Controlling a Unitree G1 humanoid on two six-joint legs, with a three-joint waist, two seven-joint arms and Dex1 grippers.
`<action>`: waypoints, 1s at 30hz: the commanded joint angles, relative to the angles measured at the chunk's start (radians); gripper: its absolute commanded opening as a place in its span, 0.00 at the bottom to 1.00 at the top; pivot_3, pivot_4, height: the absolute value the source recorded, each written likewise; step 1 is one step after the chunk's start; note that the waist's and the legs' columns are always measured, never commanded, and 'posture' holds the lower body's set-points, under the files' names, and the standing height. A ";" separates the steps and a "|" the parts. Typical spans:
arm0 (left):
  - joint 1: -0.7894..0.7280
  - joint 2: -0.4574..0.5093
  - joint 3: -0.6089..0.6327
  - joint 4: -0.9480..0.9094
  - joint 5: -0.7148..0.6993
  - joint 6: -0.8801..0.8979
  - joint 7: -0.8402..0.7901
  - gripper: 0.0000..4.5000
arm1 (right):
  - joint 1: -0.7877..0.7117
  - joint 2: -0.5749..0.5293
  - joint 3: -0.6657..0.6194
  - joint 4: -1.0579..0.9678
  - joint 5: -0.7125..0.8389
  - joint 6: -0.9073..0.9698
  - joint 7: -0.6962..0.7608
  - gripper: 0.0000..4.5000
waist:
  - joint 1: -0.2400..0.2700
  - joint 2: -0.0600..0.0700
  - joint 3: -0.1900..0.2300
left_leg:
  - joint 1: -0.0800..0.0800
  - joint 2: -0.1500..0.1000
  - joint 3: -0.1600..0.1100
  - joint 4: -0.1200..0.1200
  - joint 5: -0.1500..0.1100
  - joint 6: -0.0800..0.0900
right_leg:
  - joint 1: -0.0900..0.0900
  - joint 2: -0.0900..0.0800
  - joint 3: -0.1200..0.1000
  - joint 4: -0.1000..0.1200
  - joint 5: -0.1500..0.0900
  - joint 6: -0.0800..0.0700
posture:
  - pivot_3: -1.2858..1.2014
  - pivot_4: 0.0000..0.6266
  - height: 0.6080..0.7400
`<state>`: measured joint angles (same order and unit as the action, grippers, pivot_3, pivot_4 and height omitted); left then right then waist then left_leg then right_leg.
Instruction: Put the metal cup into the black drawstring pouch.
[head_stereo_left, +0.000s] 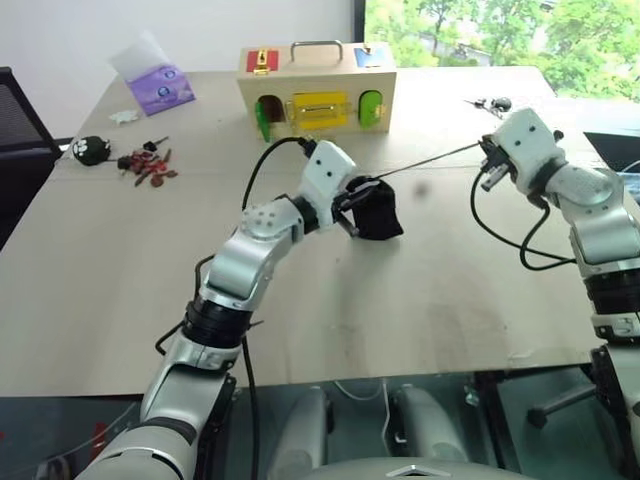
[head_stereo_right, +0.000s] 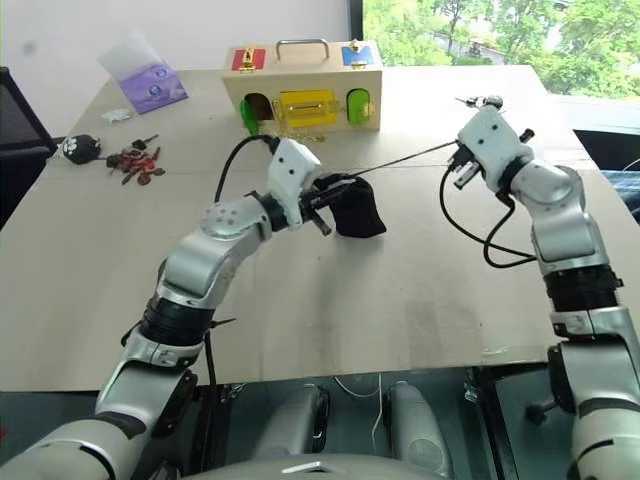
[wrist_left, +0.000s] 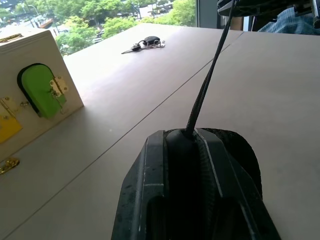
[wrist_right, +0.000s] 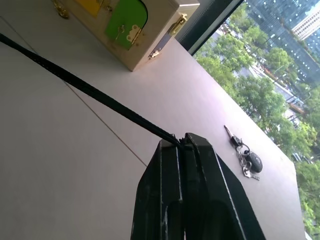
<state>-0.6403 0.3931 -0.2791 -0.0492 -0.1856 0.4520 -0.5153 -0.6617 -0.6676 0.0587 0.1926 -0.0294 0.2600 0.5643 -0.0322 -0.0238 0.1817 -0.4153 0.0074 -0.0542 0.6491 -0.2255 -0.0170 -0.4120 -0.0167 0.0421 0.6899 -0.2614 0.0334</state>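
The black drawstring pouch (head_stereo_left: 378, 215) lies bunched on the tan table (head_stereo_left: 330, 300) near its middle. My left gripper (head_stereo_left: 352, 205) is shut on the pouch's mouth; in the left wrist view the fingers (wrist_left: 150, 190) clamp the black fabric (wrist_left: 245, 150). A thin dark cord (head_stereo_left: 430, 158) runs taut from the pouch to my right gripper (head_stereo_left: 487, 160), which is shut on the cord's end (wrist_right: 90, 90) over the table's right side. The metal cup is hidden from view.
A wooden latch box (head_stereo_left: 315, 85) with coloured doors stands at the back centre. A purple packet (head_stereo_left: 160, 88), a black paw-print ball (head_stereo_left: 92, 150) and red keys (head_stereo_left: 150, 165) lie at the back left. A key bunch (head_stereo_left: 490, 103) lies at the back right.
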 joint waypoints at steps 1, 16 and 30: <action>0.080 0.029 -0.017 0.084 0.090 -0.021 0.019 0.04 | 0.119 -0.083 -0.140 -0.039 0.018 0.072 -0.016 0.00 | 0.002 0.000 0.000 | 0.000 0.000 0.000 0.000 0.000 0.000 | 0.000 0.000 0.000 0.000 0.000 0.000 | 0.52 0.24 1.00; 0.320 0.011 0.336 -0.421 -0.397 0.296 -0.053 1.00 | 0.545 -0.036 -0.314 -0.543 0.366 0.281 0.123 0.99 | -0.006 0.005 -0.002 | 0.002 0.002 -0.002 0.003 0.000 0.001 | 0.003 0.001 0.000 0.003 0.000 0.001 | 0.52 0.24 1.00; 0.796 0.182 0.660 -0.584 -0.559 0.263 -0.149 1.00 | 0.881 0.002 -0.413 -0.801 0.472 0.243 0.123 0.99 | 0.001 0.005 -0.002 | 0.002 0.003 -0.001 0.003 0.000 0.001 | 0.004 0.001 0.000 -0.001 -0.003 0.004 | 0.52 0.24 1.00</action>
<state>0.1445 0.5602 0.3346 -0.5817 -0.7207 0.7553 -0.6406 0.2081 -0.6681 -0.3153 -0.5803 0.4589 0.5478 0.6985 -0.0309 -0.0188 0.1795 -0.4129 0.0105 -0.0551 0.6521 -0.2258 -0.0159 -0.4081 -0.0158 0.0420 0.6890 -0.2645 0.0372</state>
